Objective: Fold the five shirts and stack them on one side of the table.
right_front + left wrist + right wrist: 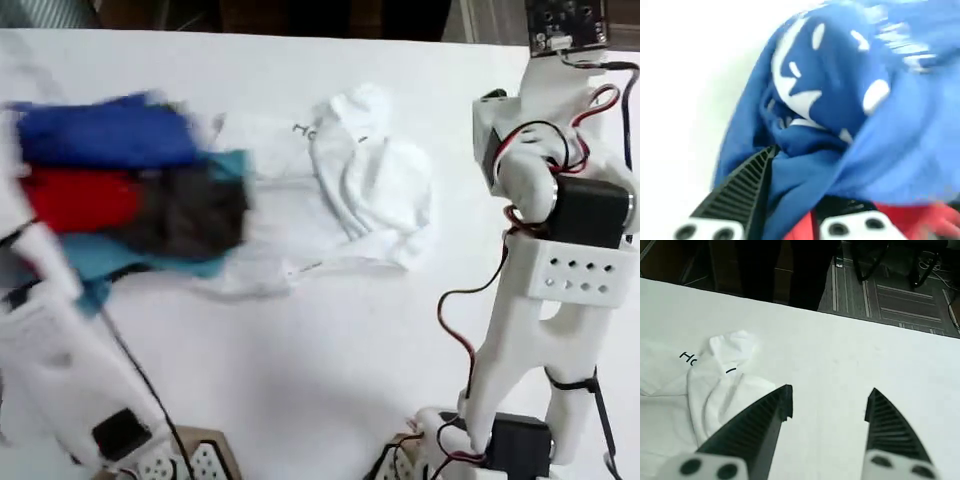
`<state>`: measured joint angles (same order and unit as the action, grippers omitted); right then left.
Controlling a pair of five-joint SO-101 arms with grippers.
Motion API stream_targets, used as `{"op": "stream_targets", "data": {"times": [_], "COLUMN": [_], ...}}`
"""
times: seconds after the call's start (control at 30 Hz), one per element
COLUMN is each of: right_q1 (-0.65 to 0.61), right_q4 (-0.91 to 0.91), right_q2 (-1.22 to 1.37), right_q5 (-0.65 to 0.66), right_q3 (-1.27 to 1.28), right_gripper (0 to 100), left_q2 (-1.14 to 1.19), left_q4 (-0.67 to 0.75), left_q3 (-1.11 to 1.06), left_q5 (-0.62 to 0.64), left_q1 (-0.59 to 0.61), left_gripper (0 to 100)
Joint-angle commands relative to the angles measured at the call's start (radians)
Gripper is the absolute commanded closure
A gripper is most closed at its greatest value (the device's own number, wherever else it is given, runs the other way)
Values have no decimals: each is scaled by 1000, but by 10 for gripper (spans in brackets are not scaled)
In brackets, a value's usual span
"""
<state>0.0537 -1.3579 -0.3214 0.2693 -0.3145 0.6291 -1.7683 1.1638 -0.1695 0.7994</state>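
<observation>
- The left arm (60, 370) lay along the near left edge of the white table (330, 390), reaching towards the pile of coloured shirts.
- The left gripper (796, 189) was clamped on a bunched fold of the blue shirt (850, 100). Blue cloth filled the gap between its two black ribbed fingers (742, 195) and hid the tip of one of them.
- In the left wrist view, a strip of the red shirt (920, 220) showed just under the blue cloth, touching it.
- In the high view the pile sat at the left side of the table. The blue shirt (105, 135) was at the far end and the red shirt (80, 198) lay just beside it on the near side.
- A dark grey shirt (195, 210) lay against the red one, and a teal shirt (110, 255) spread out beneath both.
- The white shirt (370, 190) lay crumpled and unfolded at the middle of the table. Its left edge ran under the teal and dark grey cloth.
- The right gripper (830, 390) hung over bare table with its fingers spread wide and nothing between them. The white shirt (715, 385) lay just beside one finger.
- The right arm (550, 280) stood upright at the right side of the table, well apart from the pile, with red and black wires looped along it.
- Beyond the far table edge there was dark floor with chair legs (890, 265).
</observation>
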Motion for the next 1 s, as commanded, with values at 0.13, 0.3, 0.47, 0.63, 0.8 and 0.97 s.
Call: {"op": "stream_targets", "data": {"times": [0.13, 0.3, 0.47, 0.63, 0.8, 0.97], "right_q1": [8, -24, -77, -101, -94, -93], "right_q4": [19, 12, 10, 7, 7, 10], "right_q2": [1, 1, -7, -1, -1, -1], "right_q5": [-9, -9, -9, -3, -2, -2], "right_q3": [-34, -34, -3, -2, -2, -2], "right_gripper": [758, 758, 758, 758, 758, 758], "left_q2": [-180, -166, -173, -173, -170, -161], "left_q4": [17, -6, -11, -14, -18, 31], "left_q3": [162, 116, 24, -8, -87, -437], "left_q5": [8, -35, -147, -164, -103, -86], "left_q1": [272, 276, 149, -49, -249, -408], "left_gripper": [974, 954, 755, 688, 688, 687]}}
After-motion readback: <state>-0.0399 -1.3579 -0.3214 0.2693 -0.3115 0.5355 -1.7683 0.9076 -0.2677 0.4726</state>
